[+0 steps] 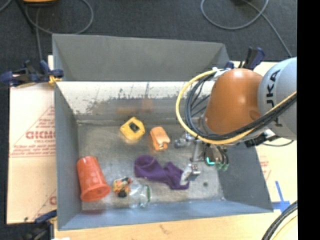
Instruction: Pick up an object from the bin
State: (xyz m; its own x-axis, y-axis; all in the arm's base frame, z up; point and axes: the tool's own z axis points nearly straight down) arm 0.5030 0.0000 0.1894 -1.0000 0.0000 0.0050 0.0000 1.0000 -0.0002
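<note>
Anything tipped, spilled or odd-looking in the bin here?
The orange cup lies on its side in the lower left. The purple cloth is crumpled, its right end beside the pincer. Nothing looks spilled.

Purple cloth (156,170): soft, crumpled, lying loose on the floor of the bin (67,149), toward the front and a little right of middle. Bunched into a rounded, folded lump at the left end; drawn out rightward into a flatter, narrower tail (darker in the creases). Right tip right at the gripper (191,172), contact unclear. Just in front of the orange block (159,138), not touching it.
</note>
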